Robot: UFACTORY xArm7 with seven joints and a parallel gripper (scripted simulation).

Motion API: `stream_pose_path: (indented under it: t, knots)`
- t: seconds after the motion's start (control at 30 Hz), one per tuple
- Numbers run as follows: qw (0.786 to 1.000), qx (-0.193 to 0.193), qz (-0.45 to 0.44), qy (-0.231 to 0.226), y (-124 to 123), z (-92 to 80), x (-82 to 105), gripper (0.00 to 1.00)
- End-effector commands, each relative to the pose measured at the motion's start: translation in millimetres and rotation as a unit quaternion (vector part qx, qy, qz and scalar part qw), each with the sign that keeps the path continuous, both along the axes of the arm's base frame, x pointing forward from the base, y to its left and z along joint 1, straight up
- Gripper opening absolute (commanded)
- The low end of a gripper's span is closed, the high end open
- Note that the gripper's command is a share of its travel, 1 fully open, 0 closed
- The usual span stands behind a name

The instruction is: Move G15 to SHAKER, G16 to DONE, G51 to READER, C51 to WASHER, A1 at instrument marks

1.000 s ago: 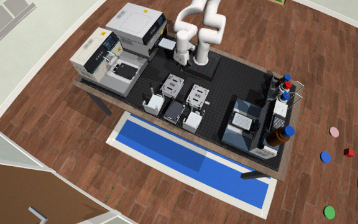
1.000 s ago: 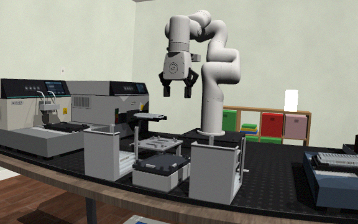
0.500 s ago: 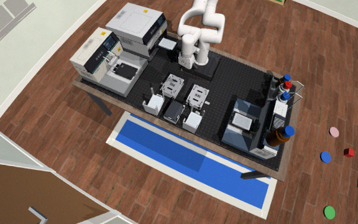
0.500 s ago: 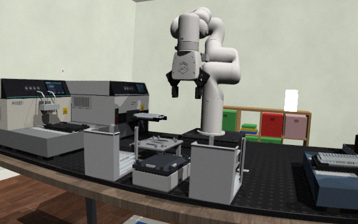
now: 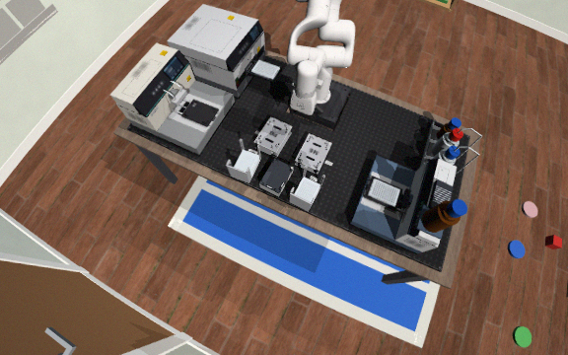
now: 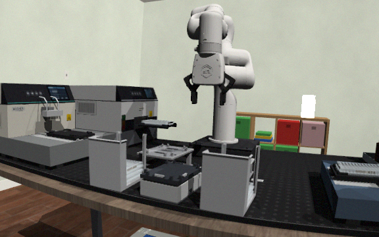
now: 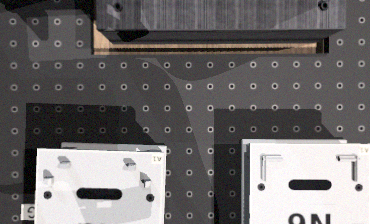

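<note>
My gripper (image 6: 206, 97) is open and empty. It hangs high above the deck in front of the arm's base, over the two empty nests; its fingers do not show in the wrist view. A pale plate (image 5: 265, 69) (image 6: 157, 122) lies on the reader's tray. Another pale plate (image 5: 383, 191) (image 6: 360, 168) sits on the blue dispenser at the right. The white shaker stands empty between two white stack racks (image 5: 237, 170) (image 5: 300, 198). Plates show inside the left rack (image 6: 133, 168). I cannot read the plate labels.
The left nest (image 5: 273, 135) (image 7: 101, 185) and the nest marked N6 (image 5: 314, 152) (image 7: 308, 185) stand behind the racks. The washer (image 5: 166, 94) (image 6: 18, 131) with its black carrier (image 5: 197, 112) is at the far left. Bottles (image 5: 449, 212) stand at the right edge.
</note>
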State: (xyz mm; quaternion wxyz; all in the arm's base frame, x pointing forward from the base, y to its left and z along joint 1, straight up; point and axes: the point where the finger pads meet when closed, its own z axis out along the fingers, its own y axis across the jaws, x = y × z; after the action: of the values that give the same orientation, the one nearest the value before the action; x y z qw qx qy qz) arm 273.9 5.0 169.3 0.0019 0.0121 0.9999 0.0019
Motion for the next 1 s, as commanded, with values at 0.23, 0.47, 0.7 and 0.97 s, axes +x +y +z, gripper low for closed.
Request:
stream_pose_path:
  t: [0.23,0.47,0.7,0.97]
  knots:
    - [0.995,0.000,0.098,-0.002,31,1.3,13.5,1.00]
    - [0.995,0.000,0.098,-0.002,46,1.4,19.5,1.00]
    - [0.995,0.000,0.098,-0.002,68,1.5,27.7,1.00]
    - [0.981,-0.001,0.195,-0.002,85,1.6,34.1,1.00]
